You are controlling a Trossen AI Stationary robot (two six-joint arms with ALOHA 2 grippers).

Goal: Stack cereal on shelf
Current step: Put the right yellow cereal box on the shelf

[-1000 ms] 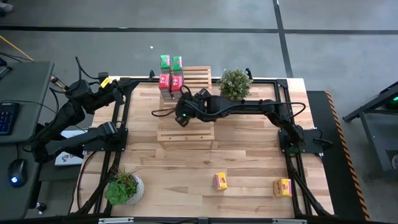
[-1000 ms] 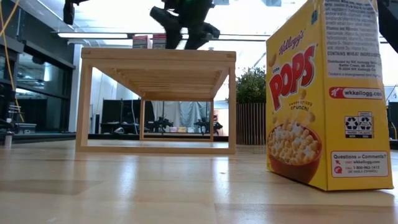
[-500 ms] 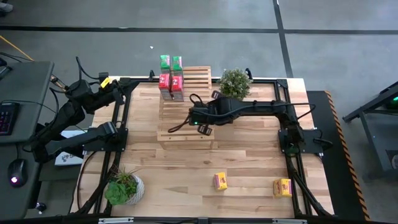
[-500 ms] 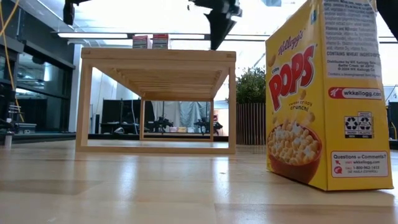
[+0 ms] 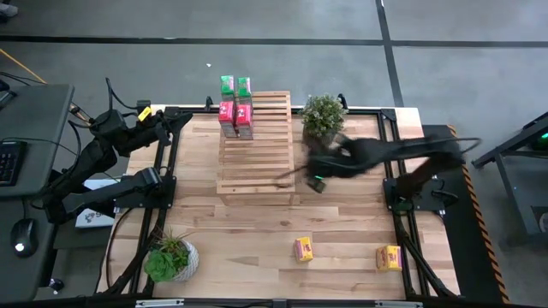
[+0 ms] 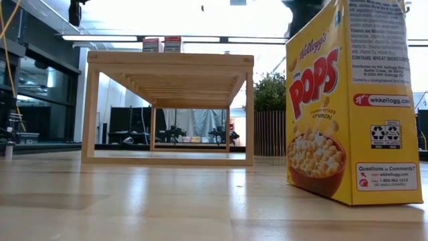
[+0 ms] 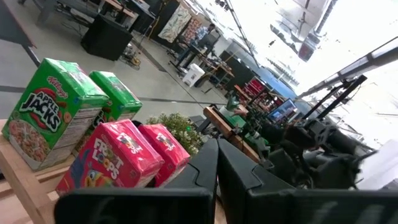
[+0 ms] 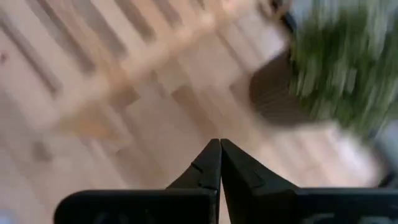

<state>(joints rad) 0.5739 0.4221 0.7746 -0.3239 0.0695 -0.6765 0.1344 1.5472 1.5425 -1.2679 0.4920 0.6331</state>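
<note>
The shelf (image 5: 255, 141) is a light-wood slatted rack in the middle of the table. At its far left end stand two green cereal boxes (image 5: 235, 85) and, just in front of them, two red ones (image 5: 235, 113). Two yellow cereal boxes (image 5: 303, 249) (image 5: 389, 257) stand on the table near the front edge. One of them (image 6: 351, 100) fills the right of the low view. My right gripper (image 5: 317, 181) is shut and empty, above the table to the right of the shelf. My left gripper (image 5: 175, 120) is shut at the far left, pointing toward the boxes (image 7: 93, 137).
A potted plant (image 5: 324, 115) stands at the far edge, right of the shelf and close to my right arm. It shows blurred in the right wrist view (image 8: 336, 68). A second plant (image 5: 169, 257) sits at the near left corner. Bare tabletop lies between the shelf and the yellow boxes.
My right gripper has swept fast from above the shelf, beside the red boxes, toward the table's right edge and off the shelf. Its fingers have shut on nothing. All the cereal boxes have stayed where they were.
</note>
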